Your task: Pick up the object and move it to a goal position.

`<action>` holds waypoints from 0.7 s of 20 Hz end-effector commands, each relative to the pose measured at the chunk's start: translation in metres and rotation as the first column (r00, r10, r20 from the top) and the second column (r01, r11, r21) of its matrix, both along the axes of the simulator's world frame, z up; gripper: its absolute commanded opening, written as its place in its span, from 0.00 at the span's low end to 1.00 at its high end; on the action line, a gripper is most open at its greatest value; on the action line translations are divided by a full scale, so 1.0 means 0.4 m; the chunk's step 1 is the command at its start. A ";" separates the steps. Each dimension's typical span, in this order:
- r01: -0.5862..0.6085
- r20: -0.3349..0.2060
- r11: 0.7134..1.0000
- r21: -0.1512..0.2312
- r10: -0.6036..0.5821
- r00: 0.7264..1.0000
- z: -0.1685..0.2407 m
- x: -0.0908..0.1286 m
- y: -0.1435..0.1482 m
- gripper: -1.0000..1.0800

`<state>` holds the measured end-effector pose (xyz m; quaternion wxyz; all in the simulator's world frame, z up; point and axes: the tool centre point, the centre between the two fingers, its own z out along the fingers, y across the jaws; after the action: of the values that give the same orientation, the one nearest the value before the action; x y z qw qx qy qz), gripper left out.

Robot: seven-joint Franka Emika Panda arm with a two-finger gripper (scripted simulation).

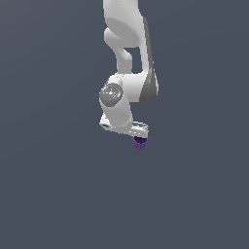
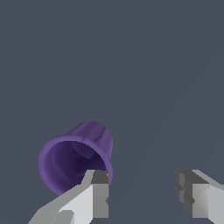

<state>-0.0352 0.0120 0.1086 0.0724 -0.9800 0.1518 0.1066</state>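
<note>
The small dark purple ribbed cup (image 2: 76, 157) shows in the wrist view with its open mouth turned toward the camera and its narrower base farther away. My gripper (image 2: 142, 192) is open, with a wide bare gap between the two fingers. One fingertip (image 2: 99, 192) overlaps the cup's rim; the cup lies outside the gap, beside that finger. In the exterior view the cup (image 1: 140, 142) peeks out just under the white hand (image 1: 138, 130), whose fingers are mostly hidden.
A plain dark grey surface (image 1: 58, 194) fills both views. The white arm (image 1: 126, 58) comes down from the top of the exterior view. No other objects and no goal marker show.
</note>
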 end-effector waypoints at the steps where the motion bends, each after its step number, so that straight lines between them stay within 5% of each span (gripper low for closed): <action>1: 0.087 -0.057 0.995 0.041 -0.084 0.995 -0.016 -0.014 0.003 0.62; 5: 0.240 -0.169 0.965 0.107 -0.220 0.961 -0.038 -0.035 0.014 0.62; 14: 0.504 -0.400 0.842 0.193 -0.401 0.824 -0.053 -0.058 0.049 0.62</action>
<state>-0.0579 0.0291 0.0872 0.1998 -0.8722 0.3607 0.2632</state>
